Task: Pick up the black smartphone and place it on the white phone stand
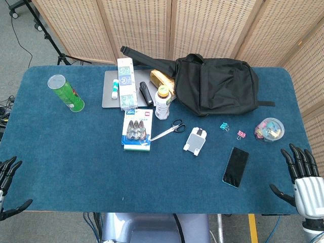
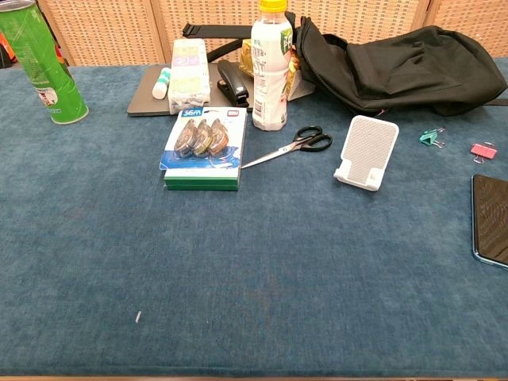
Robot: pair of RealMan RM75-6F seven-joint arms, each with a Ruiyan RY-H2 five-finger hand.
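Observation:
The black smartphone (image 1: 236, 166) lies flat on the blue table cloth at the right front; the chest view shows only its left part (image 2: 491, 219) at the frame's right edge. The white phone stand (image 1: 195, 140) sits upright a little to its left, also seen in the chest view (image 2: 367, 152). My right hand (image 1: 302, 177) hovers at the table's front right corner, fingers spread, holding nothing, to the right of the phone. My left hand (image 1: 7, 185) is at the front left corner, fingers apart and empty. Neither hand shows in the chest view.
Scissors (image 1: 170, 130), a tape pack (image 1: 137, 129), a drink bottle (image 1: 162, 102), a green can (image 1: 66, 92), a grey laptop (image 1: 110, 90) with boxes, a black backpack (image 1: 217, 85), binder clips (image 1: 225, 126) and a clip tub (image 1: 269, 128) lie across the back.

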